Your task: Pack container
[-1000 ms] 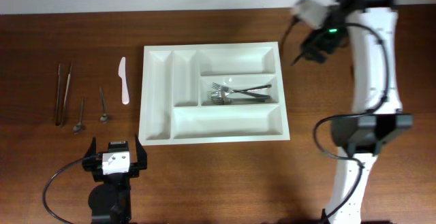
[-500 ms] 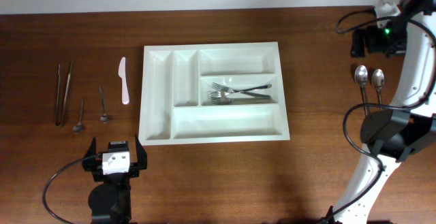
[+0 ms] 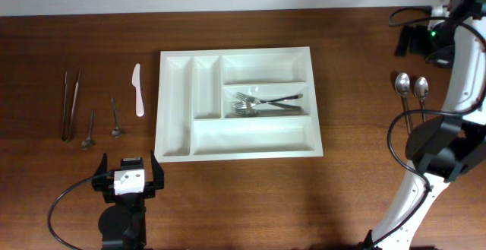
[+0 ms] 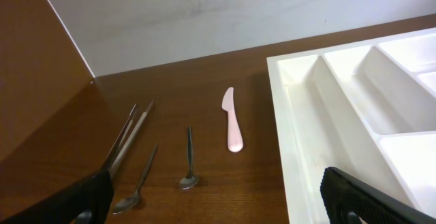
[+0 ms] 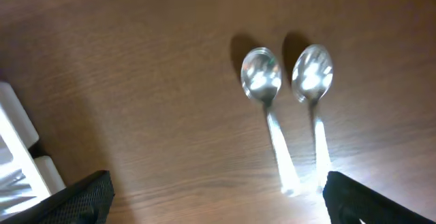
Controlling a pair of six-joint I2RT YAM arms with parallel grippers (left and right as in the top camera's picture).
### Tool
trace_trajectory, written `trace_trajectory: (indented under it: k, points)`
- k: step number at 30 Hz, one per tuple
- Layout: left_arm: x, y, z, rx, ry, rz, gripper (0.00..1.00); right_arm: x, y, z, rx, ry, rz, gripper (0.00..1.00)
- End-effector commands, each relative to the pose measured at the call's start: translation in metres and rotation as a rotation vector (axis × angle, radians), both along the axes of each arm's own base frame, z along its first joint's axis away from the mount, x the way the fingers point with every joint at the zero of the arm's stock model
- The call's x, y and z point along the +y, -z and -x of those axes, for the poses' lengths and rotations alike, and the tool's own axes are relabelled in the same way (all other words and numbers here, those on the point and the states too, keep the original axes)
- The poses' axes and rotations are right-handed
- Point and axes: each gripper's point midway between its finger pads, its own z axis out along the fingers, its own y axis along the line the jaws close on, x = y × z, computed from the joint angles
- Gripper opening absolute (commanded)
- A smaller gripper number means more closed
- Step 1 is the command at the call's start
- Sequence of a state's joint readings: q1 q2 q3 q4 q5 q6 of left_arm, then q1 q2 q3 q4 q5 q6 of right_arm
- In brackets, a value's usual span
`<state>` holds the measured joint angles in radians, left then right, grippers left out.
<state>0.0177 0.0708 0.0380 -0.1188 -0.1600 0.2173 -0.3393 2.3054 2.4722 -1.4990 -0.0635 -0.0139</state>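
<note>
The white container (image 3: 250, 137) lies mid-table. Its middle right compartment holds a few forks (image 3: 262, 103); the other compartments are bare. Two large spoons (image 3: 402, 83) lie side by side on the table to the right, and show in the right wrist view (image 5: 262, 77). My right gripper (image 3: 408, 41) hovers just beyond them, open and empty (image 5: 218, 197). My left gripper (image 3: 127, 175) rests at the front left, open and empty (image 4: 218, 197). The container's left edge shows in the left wrist view (image 4: 300, 135).
Left of the container lie a white plastic knife (image 3: 137, 90), two small spoons (image 3: 115, 118) and metal tongs (image 3: 71, 104). They also show in the left wrist view: the knife (image 4: 232, 120), both small spoons (image 4: 189, 163) and the tongs (image 4: 128, 137). A white wall borders the far edge.
My right arm has swung from above the container's far right corner to the table's right side, uncovering the two large spoons. The left arm has not moved.
</note>
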Motion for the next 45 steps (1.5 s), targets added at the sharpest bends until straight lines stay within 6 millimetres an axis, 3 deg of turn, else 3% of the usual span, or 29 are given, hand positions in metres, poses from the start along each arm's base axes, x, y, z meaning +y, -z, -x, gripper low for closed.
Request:
trace_trajectory:
  k: [1, 7, 13, 17, 22, 31, 39, 45]
  points:
    - [-0.003, 0.0, 0.0, -0.004, 0.016, -0.007, 0.99, 0.013, 0.022, 0.003, 0.054, 0.103, -0.076, 0.99]
    - [-0.003, 0.0, 0.0, -0.004, 0.016, -0.007, 0.99, -0.009, 0.039, 0.021, 0.149, 0.087, 0.037, 0.99]
    - [-0.003, 0.0, 0.0, -0.004, 0.016, -0.007, 0.99, -0.012, 0.055, 0.035, 0.227, -0.367, 0.093, 0.99]
    - [-0.003, 0.0, 0.0, -0.004, 0.016, -0.007, 0.99, -0.012, 0.059, 0.038, 0.244, -0.485, 0.1, 0.99]
    - [-0.003, 0.0, 0.0, -0.004, 0.016, -0.007, 0.99, -0.02, 0.066, 0.038, 0.247, -0.489, 0.115, 1.0]
    - [-0.003, 0.0, 0.0, -0.004, 0.016, -0.007, 0.99, -0.028, 0.099, 0.053, 0.301, -0.468, 0.082, 0.98]
    - [-0.003, 0.0, 0.0, -0.004, 0.016, -0.007, 0.99, -0.024, 0.124, 0.064, 0.341, -0.473, 0.053, 0.92]
    - [-0.003, 0.0, 0.0, -0.004, 0.016, -0.007, 0.99, -0.023, 0.133, 0.065, 0.348, -0.474, 0.047, 0.81]
